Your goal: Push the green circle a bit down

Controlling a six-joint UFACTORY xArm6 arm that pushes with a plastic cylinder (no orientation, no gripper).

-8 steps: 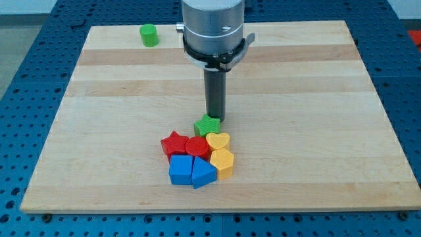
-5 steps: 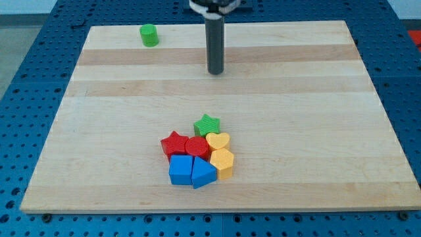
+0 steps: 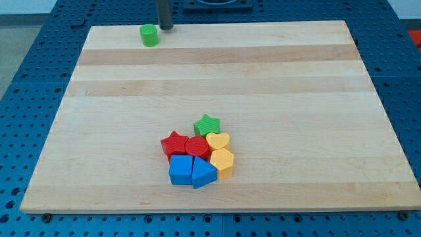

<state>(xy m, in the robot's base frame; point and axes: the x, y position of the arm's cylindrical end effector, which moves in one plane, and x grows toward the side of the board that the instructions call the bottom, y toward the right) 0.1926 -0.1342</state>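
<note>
While the green circle [image 3: 149,35] sits at the surface's [image 3: 276,99] top left edge, my tip [image 3: 165,28] stands just to its right and slightly above, close but not clearly touching. No hand on this rod, nothing held. Well apart, lower centre: green star [image 3: 207,124], red star [image 3: 173,143], red block [image 3: 197,147], yellow heart [image 3: 218,140], yellow block [image 3: 223,162], two blue blocks [image 3: 191,171] clustered.

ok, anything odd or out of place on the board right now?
Nothing damaged or askew. Only outlier: the green circle sits alone near the view's top-left edge, far from the cluster at lower centre around the green star and red star. My tip is just to the circle's upper right.
</note>
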